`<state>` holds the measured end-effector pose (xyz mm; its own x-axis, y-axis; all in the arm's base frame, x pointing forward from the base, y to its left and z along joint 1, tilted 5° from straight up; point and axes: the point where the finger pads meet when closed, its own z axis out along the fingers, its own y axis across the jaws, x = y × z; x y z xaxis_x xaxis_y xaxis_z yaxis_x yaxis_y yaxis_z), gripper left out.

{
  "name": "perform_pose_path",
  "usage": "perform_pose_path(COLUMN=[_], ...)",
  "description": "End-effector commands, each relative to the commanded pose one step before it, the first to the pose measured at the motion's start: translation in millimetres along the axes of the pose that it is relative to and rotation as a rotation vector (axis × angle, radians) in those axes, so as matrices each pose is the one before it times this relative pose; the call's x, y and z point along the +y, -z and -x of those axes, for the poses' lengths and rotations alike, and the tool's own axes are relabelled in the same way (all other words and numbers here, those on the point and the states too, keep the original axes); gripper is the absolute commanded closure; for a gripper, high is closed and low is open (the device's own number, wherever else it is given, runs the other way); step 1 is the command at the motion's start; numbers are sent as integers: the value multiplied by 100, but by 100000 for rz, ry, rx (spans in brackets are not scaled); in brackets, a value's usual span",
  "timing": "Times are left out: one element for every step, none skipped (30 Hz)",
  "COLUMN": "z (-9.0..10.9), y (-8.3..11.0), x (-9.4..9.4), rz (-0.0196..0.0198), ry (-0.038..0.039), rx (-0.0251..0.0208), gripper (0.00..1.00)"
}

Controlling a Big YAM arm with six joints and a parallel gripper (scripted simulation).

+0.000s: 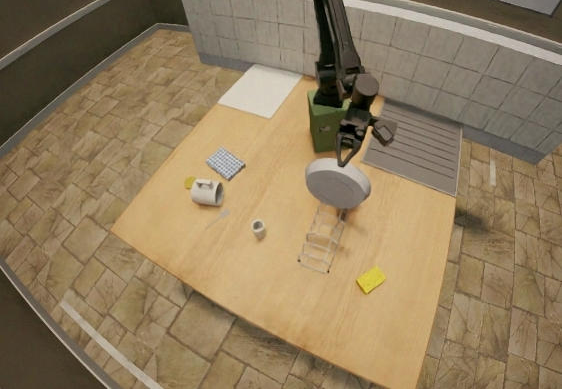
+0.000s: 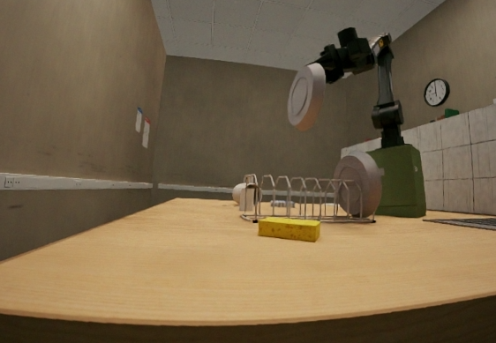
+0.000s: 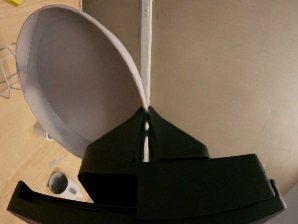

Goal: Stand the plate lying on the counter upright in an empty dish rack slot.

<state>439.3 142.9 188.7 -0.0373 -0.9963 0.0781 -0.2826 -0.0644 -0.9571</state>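
My gripper (image 1: 343, 161) (image 2: 323, 71) (image 3: 146, 112) is shut on the rim of a grey-white plate (image 1: 336, 184) (image 2: 305, 97) (image 3: 76, 86). It holds the plate high in the air, on edge and tilted, above the far end of the wire dish rack (image 1: 320, 246) (image 2: 295, 197). The rack stands on the wooden counter (image 1: 250, 287) (image 2: 176, 253). The other plate (image 2: 359, 184) stands upright in the slot at the rack's far end, next to the arm's green base (image 1: 324, 126) (image 2: 402, 180). In the top view the held plate hides it. The rack's other slots are empty.
A yellow sponge (image 1: 370, 280) (image 2: 289, 228) lies near the rack's front end. A white mug (image 1: 207, 192) (image 3: 59, 181) lies on its side at the left, with a checkered cloth (image 1: 225, 163), a fork (image 1: 217, 218) and a small cup (image 1: 258, 228) nearby. A grey ribbed mat (image 1: 420, 147) lies at the right.
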Motion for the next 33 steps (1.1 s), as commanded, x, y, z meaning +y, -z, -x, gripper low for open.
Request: perform_pose_path(z=[272,15,21,5,0,0,4,0,-3,-2,2,1,0,0,0,0,0,0,0,0,0,0,0,0,0,0,0,0,0,0,0,0,0], y=[-842,4,9,2,0,0,-6,-1,-1,-2,-6,-3,0,0,0,0,0,0,0,0,0,0,0,0,0,0,0,0,0,0,0,0,0], x=[-4731,12,-8,-6,0,0,-182,-12,1,4,14,7,0,0,0,0,0,0,0,0,0,0,0,0,0,0,0,0,0,0,0,0,0], rz=[-6510,84,-10,-6,0,0,-710,-38,5,7,29,15,0,0,0,0,0,0,0,0,0,0,0,0,0,0,0,0,0,0,0,0,0], ry=[-2429,115,53,31,0,0,-868,-64,20,7,17,9,0,0,0,0,0,0,0,0,0,0,0,0,0,0,0,0,0,0,0,0,0], rx=[151,-76,-49,-15,0,0,-20,-14,10,13,4,1,0,0,0,0,0,0,0,0,0,0,0,0,0,0,0,0,0,0,0,0,0], gripper=[100,100,100,100,100,100,100,100,100,100,100,100,100,100,100,100,100,100,100,100,100,100,100,100,100,100,100,100,100,100,100,100,100])
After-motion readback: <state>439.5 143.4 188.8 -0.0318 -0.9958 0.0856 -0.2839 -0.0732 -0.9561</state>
